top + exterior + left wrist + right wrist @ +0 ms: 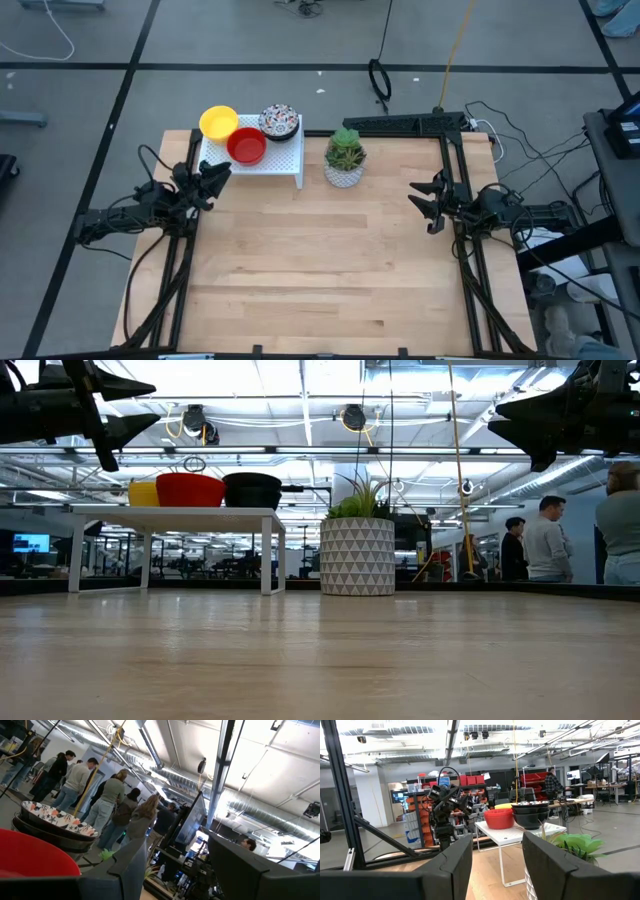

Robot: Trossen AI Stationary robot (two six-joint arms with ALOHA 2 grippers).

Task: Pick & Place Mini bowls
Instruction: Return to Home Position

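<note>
The mini bowls all sit on a small white shelf (282, 160) at the far left of the wooden tabletop (320, 270), in three groups. The yellow bowls (219, 122) are at the shelf's far left corner. The red bowls (246, 147) are just beside them, nearer the front edge. The floral bowls (279, 122) are at the far right of the shelf, white and patterned inside and dark outside. The left wrist view shows the floral ones (55, 817) nested one in another, next to a red rim (30, 855). How many yellow and red bowls are stacked cannot be told.

In the low view the shelf (170, 515) carries yellow (143, 493), red (190, 490) and dark-sided (252, 490) bowls in a row from left to right. A potted plant (345, 160) in a white patterned pot stands on the tabletop just right of the shelf, apart from it.

The left pincer (218, 178) hangs at the left edge of the tabletop, near the shelf's front left corner. Its fingers are spread and grasp nothing (175, 840). The right pincer (420, 205) is at the right edge, well apart from the bowls and pointing across toward them. It too is released and empty (497, 837).

People (545, 540) stand in the room beyond the tabletop.
</note>
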